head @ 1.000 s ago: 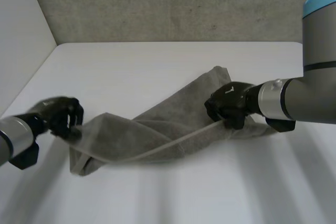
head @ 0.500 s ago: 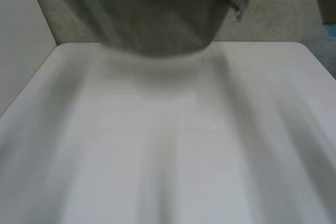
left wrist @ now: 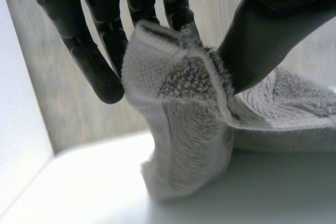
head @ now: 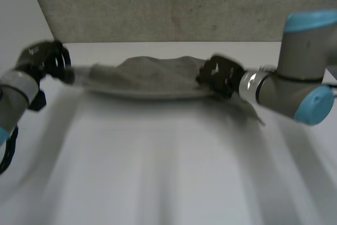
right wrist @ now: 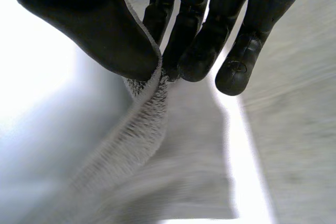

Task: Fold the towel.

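Left wrist view, close range: my left hand [left wrist: 100, 61] is clamped on a hemmed corner of the towel [left wrist: 189, 124], thumb on one side and fingers on the other. The corner is bunched and doubled over, and I cannot make out how many layers sit in the pinch. Right wrist view: my right hand [right wrist: 105, 30] pinches a towel edge between thumb and fingertips. The cloth below the pinch is smeared and its far part is cut off.

Head view: the white table [head: 158, 162] lies nearest. Beyond it, near the table's far edge, the towel is stretched in a low band between my two hands, one at each end. I cannot tell whether the band touches the table. A loose flap trails under my right forearm [head: 274, 90], its outline unclear. Both arms reach forward, hands roughly level. A grey wall [head: 168, 3] stands behind.
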You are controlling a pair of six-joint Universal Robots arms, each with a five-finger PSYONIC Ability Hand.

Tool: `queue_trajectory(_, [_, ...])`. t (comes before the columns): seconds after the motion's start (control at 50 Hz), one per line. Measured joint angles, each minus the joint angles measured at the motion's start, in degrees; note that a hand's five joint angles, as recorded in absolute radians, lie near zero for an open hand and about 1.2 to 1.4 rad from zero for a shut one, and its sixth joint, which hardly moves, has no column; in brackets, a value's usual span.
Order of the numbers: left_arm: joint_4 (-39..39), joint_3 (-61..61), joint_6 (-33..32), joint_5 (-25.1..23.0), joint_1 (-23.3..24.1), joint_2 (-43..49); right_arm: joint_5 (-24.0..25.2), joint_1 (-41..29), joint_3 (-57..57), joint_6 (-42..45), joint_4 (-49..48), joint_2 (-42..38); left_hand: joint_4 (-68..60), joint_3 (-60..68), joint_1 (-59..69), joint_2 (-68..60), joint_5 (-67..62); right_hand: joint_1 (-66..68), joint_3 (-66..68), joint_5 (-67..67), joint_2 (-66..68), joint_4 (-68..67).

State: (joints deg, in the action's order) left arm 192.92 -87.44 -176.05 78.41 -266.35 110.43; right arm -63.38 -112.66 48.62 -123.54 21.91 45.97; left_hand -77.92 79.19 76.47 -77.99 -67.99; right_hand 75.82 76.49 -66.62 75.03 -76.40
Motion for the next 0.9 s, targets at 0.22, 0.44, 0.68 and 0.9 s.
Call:
queue_trajectory(0.22, [-0.82,-11.35,-9.68,-0.37,-6.76,0.01,-2.31,-0.86,13.42,-0.75,-2.66,1.61,0.0,0.01,0.0,0.0,0.0,0.0,0.0,0.0,0.0,0.0])
queue_trajectory(0.44, [-3.98,-17.08,-9.93,-5.37,-9.01,-5.21,-2.68,-0.21,24.9,-3.93,-2.78,11.03,0.0,0.01,1.32,0.0,-0.58,0.0,0.0,0.0,0.49,0.0])
queue_trajectory(0.68, [-3.97,-17.0,-13.18,-8.98,-8.55,0.35,-2.71,-0.09,31.23,-8.75,-10.2,11.6,37.71,-37.7,-36.26,37.03,36.19,0.0,0.0,0.0,0.49,0.0])
queue_trajectory(0.9, [-3.4,-20.71,-23.43,-19.38,-7.29,-6.19,-2.63,-0.04,30.75,-16.58,-12.81,11.16,52.58,-53.77,-50.87,51.98,52.31,0.01,0.01,0.0,0.49,0.0])
